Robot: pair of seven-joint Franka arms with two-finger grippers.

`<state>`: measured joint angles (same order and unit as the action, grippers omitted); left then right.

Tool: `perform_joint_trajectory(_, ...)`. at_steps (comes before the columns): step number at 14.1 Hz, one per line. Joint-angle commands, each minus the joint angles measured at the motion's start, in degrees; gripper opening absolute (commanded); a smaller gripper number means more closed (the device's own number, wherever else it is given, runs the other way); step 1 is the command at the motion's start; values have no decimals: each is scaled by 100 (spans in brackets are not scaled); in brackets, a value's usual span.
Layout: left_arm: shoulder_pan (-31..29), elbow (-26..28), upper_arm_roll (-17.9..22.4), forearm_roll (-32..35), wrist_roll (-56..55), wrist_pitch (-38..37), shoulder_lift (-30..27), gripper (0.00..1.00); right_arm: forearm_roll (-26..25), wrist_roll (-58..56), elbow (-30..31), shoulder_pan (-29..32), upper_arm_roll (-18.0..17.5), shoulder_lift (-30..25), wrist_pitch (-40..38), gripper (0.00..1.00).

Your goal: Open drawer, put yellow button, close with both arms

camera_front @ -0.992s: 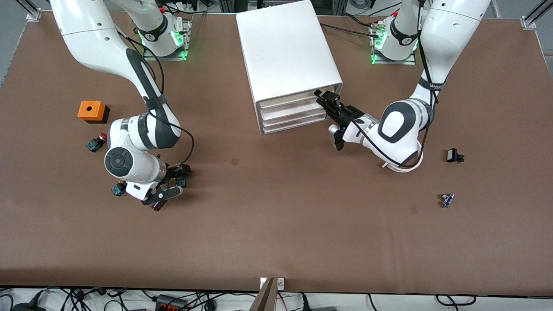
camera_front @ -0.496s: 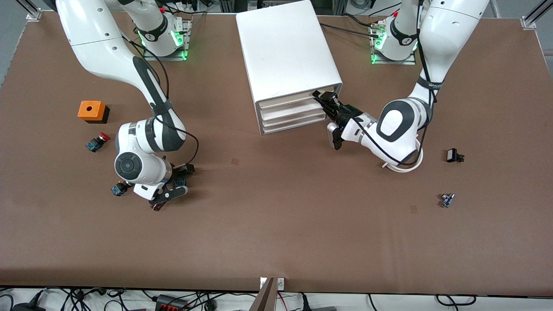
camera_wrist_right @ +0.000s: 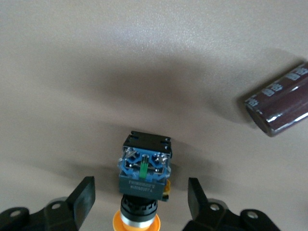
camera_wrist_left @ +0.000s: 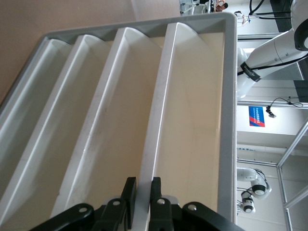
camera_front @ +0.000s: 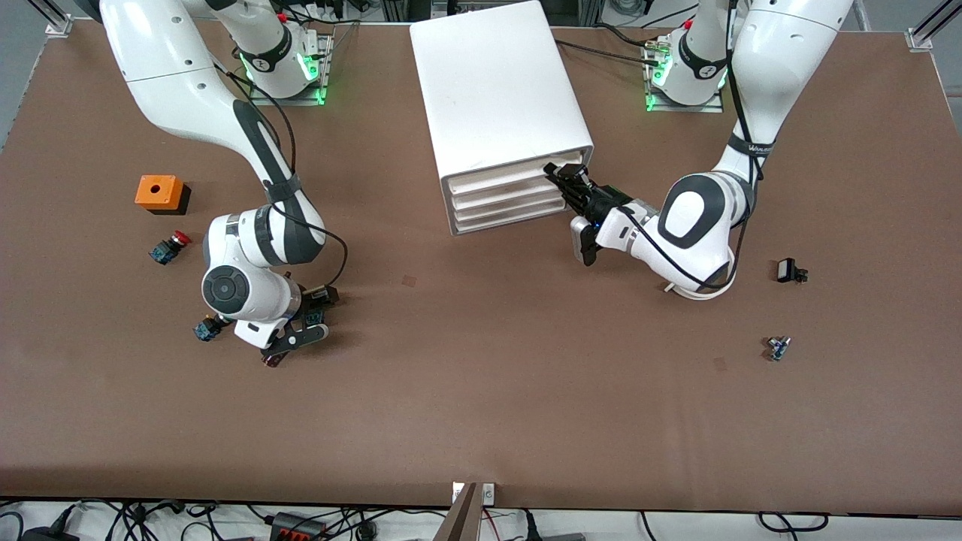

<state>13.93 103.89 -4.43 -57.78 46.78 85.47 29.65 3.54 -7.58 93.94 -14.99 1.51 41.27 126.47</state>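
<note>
The yellow button (camera_wrist_right: 143,179) lies on its side on the table, blue base outward, yellow cap (camera_wrist_right: 139,224) toward the wrist. My right gripper (camera_wrist_right: 141,199) is open and low over the table, one finger on each side of the button without touching it. In the front view, this gripper (camera_front: 304,319) partly hides the button (camera_front: 317,317). My left gripper (camera_wrist_left: 142,190) is shut on the front lip of the uppermost drawer (camera_wrist_left: 161,110). In the front view it (camera_front: 561,173) is at the cabinet's corner, and the drawer (camera_front: 496,177) looks closed.
A dark red cylinder (camera_front: 272,359) lies close beside my right gripper and also shows in the right wrist view (camera_wrist_right: 281,108). Another blue-based button (camera_front: 204,329), a red-capped button (camera_front: 167,246) and an orange box (camera_front: 159,192) lie nearby. Two small parts (camera_front: 789,270) (camera_front: 778,347) lie toward the left arm's end.
My right gripper has shifted a little toward the table's middle, around the yellow button. My left gripper has moved in on the top drawer's lip. The cabinet has shifted slightly.
</note>
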Motion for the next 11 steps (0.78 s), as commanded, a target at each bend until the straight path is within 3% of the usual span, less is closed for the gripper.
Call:
perform_joint_trajectory(1, -65, -395, 161, 4, -126, -40, 155, 4, 94, 2, -121, 14, -2, 83, 27, 49)
perform_joint_trajectory(5, -337, -571, 170, 162, -125, -101, 279, 4, 94, -33, -182, 32, 7, 65, 18, 12)
perform_joint_trajectory(11, -585, -729, 170, 347, -178, -286, 252, 4, 50, -103, -1174, 23, 16, -5, -893, 2)
